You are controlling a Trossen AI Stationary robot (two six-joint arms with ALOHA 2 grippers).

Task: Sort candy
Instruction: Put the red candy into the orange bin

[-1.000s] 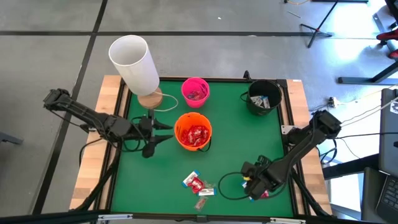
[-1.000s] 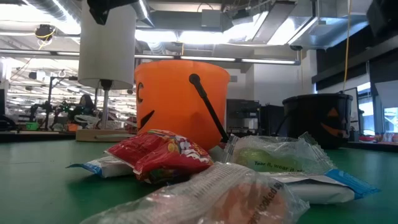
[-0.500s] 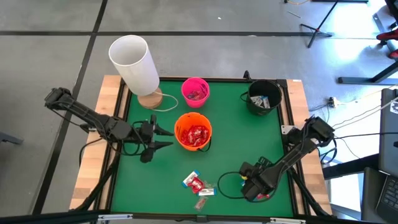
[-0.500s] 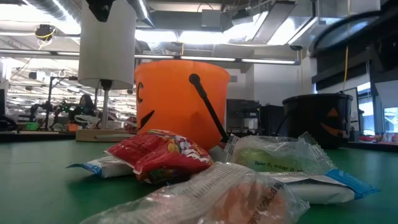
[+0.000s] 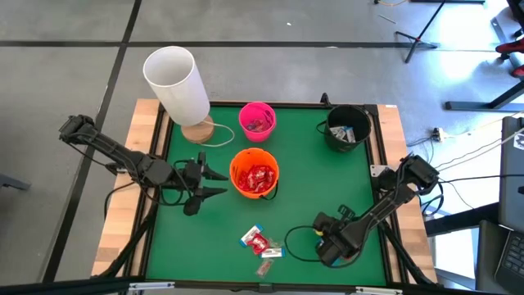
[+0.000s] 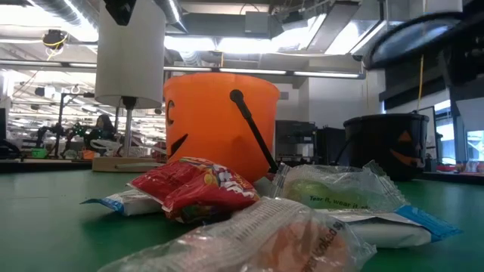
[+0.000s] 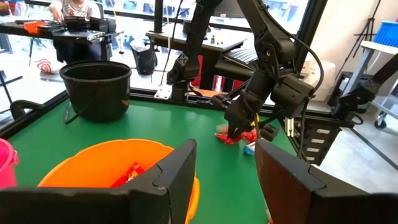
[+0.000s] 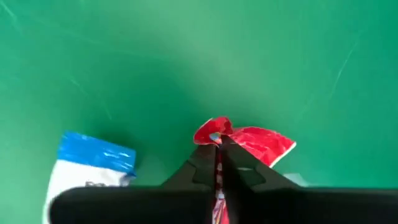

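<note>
A red-wrapped candy (image 8: 258, 142) lies on the green table near its near right corner, and my right gripper (image 8: 217, 152) is shut on it; the left wrist view shows the same gripper (image 7: 238, 129) standing over it. A blue-and-white candy (image 8: 93, 165) lies beside it. More candy (image 5: 260, 243) lies in a small heap at the near middle, with a red piece (image 6: 197, 189) and a clear one (image 6: 333, 189) close to the low camera. My left gripper (image 5: 214, 182) hangs open, level, just left of the orange bucket (image 5: 255, 172). My right gripper pinches the red candy's wrapper at its crumpled end (image 8: 212, 135) between its two fingertips. The fingers come from above and point down. The rest of the wrapper spreads out to one side and lies on the table.
A pink bucket (image 5: 257, 120) and a black bucket (image 5: 347, 127) stand along the far edge, both with candy inside. A tall white cylinder (image 5: 176, 82) on a wooden base stands at the far left. Bare green mat (image 5: 319, 188) lies between the orange bucket and my right arm.
My right gripper has sunk toward the table onto the red candy at the near right; in the high view the candy, which showed beside the gripper before, is now covered by it. My left arm has moved slightly toward the near side.
</note>
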